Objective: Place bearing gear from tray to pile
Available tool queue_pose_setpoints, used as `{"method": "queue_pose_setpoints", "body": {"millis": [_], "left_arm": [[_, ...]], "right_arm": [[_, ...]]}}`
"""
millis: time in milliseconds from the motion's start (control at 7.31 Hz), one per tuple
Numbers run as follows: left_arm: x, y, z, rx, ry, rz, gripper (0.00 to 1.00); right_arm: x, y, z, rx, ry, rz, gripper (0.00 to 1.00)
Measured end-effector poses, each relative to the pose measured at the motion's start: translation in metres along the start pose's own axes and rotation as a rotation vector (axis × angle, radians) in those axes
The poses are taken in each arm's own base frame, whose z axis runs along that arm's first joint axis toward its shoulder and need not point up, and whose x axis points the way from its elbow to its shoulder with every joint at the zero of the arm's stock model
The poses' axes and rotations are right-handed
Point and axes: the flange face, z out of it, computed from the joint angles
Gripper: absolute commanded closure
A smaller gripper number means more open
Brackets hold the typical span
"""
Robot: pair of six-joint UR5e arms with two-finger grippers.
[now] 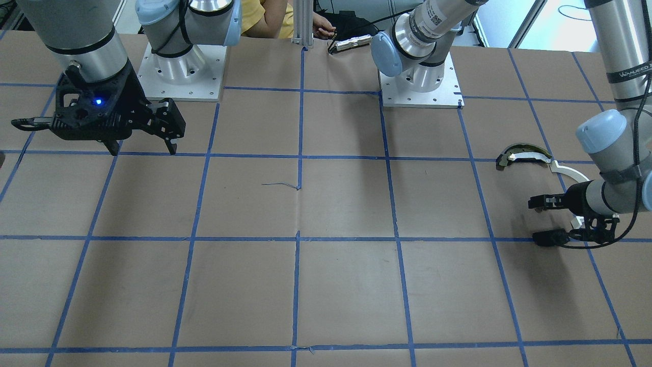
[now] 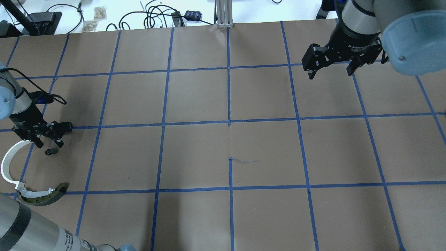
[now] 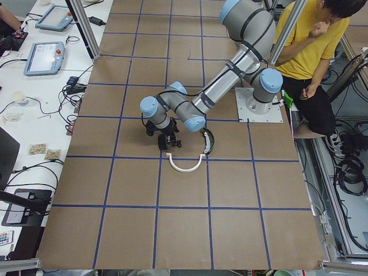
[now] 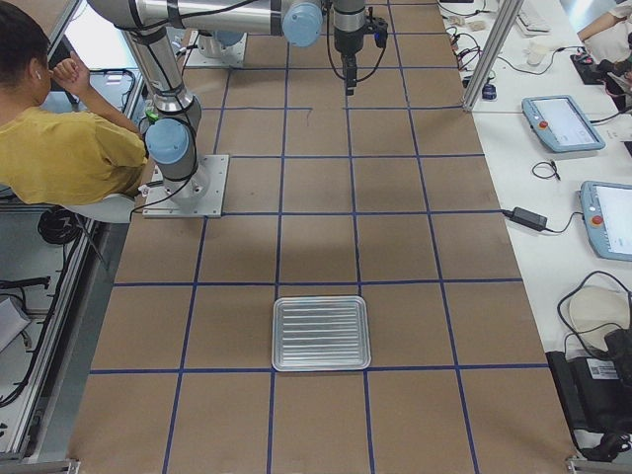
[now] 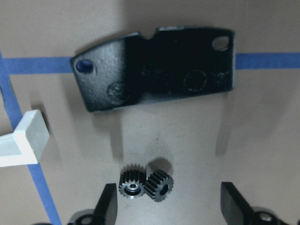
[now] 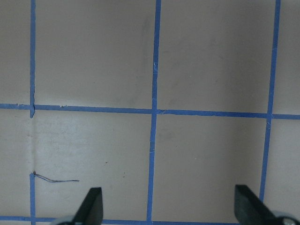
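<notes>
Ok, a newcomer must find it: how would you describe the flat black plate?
At the end of the table under the left gripper sits a pile of parts. The flat black plate lies across a blue tape line, beyond two small gears. Only it is a broad, flat slab with a hole near each end.

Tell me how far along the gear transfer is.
Done, it seems: two small dark toothed gears lie on the paper beside the flat black plate, near the white arc strip. In hand: nothing; the left gripper hangs open above the gears, the right gripper open too. Left: the ribbed silver tray looks empty, so probably only retreating.
</notes>
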Motion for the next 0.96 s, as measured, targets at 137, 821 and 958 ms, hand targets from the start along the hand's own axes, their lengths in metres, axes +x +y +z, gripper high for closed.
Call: {"method": "queue_pose_setpoints", "body": {"millis": [137, 821, 958], "left_arm": [[0.015, -0.005, -0.017, 0.02, -0.017, 0.003, 0.0], [0.186, -0.001, -0.176, 0.234, -0.085, 0.057, 0.0], [0.224, 0.017, -0.203, 0.28, -0.089, 0.054, 0.0]], "right_arm": [[0.0, 0.0, 0.0, 0.0, 0.0, 0.0, 0.0], [0.0, 0.001, 0.0, 0.0, 0.0, 0.0, 0.0], [0.0, 0.0, 0.0, -0.001, 0.0, 0.0, 0.0]]}}
